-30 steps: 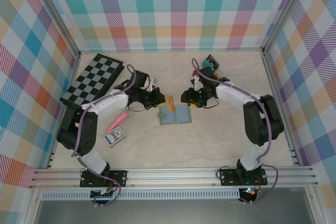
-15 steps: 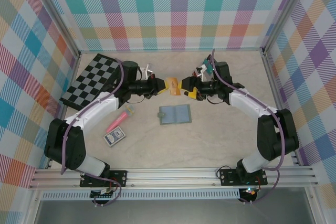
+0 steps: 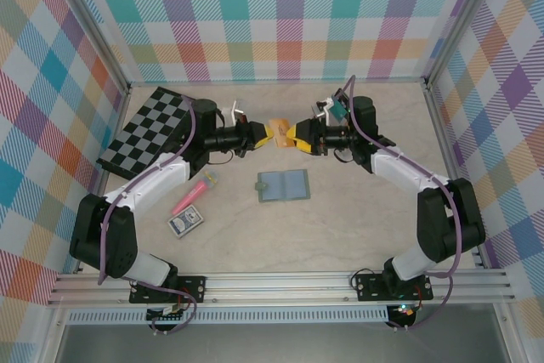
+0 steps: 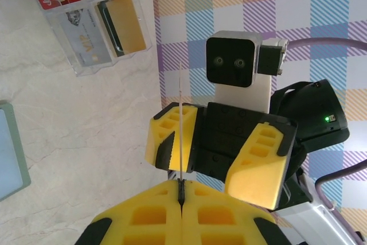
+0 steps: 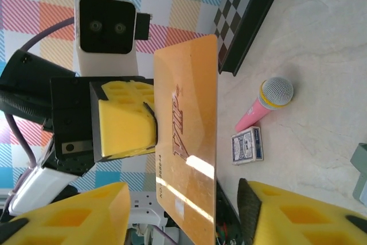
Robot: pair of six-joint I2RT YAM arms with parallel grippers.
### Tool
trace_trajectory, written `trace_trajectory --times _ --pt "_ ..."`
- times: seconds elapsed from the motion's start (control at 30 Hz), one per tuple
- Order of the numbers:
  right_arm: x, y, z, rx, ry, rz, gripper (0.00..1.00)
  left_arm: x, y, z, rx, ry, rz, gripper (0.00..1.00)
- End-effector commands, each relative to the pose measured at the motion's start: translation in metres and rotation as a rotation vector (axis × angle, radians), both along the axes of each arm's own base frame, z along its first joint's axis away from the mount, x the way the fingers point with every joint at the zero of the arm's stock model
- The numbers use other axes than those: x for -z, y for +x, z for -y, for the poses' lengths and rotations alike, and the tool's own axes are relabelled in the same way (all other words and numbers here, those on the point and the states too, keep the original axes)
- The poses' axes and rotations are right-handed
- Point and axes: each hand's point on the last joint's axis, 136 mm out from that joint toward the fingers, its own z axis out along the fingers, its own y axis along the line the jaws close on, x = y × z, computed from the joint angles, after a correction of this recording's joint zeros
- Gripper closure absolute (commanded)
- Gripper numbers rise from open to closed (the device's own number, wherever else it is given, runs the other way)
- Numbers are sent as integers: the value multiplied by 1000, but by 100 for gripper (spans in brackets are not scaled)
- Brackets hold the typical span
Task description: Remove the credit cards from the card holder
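The grey-green card holder (image 3: 283, 184) lies open and flat on the table, with nothing touching it. Behind it, in mid-air, my left gripper (image 3: 262, 135) is shut on one end of a yellow-gold credit card (image 3: 277, 127). In the left wrist view the card (image 4: 181, 119) stands edge-on, pinched between my left gripper's (image 4: 181, 183) closed yellow fingers. My right gripper (image 3: 295, 135) faces it from the right. The right wrist view has the gold "VIP" card (image 5: 186, 142) lying between my right gripper's (image 5: 183, 199) spread fingers, which do not touch it.
A clear plastic tray (image 4: 86, 21) holding red, teal, dark and gold cards stands at the back right. The checkered board (image 3: 149, 129) lies at the back left. A pink microphone (image 3: 191, 195) and the blue playing-card pack (image 3: 184, 224) lie left of the wallet.
Both grippers have risen from the wallet and moved toward the back. The left one carried the gold card up with it, and the right one has closed in around the card's free end.
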Motion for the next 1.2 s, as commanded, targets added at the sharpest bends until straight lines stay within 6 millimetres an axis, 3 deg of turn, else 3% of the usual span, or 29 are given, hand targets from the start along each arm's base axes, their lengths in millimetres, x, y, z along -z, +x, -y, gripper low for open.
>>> trace_trajectory --times 0.0,0.47,0.57,0.63,0.73,0.93,1.07,1.17 --pt "-20 -6 0 -32 54 60 55 -14 -2 -5 3 -41 39 100" --pt "-15 -4 1 -23 5 56 100 3 -1 -12 -18 17 -3 97" --pt "-13 -4 5 -5 -52 77 100 16 -2 -19 -45 99 -25 74" --pt "-10 -2 10 15 -132 116 100 25 -3 -27 -72 176 -29 50" --pt "6 8 31 86 -368 197 100 50 -6 -51 -128 374 -52 29" --pt "36 39 97 170 -866 402 100 80 -11 -85 -174 618 -45 9" --pt "43 55 132 162 -1037 485 100 90 -14 -95 -183 689 -49 0" --pt "47 64 156 134 -1131 524 100 95 -15 -99 -184 716 -53 0"
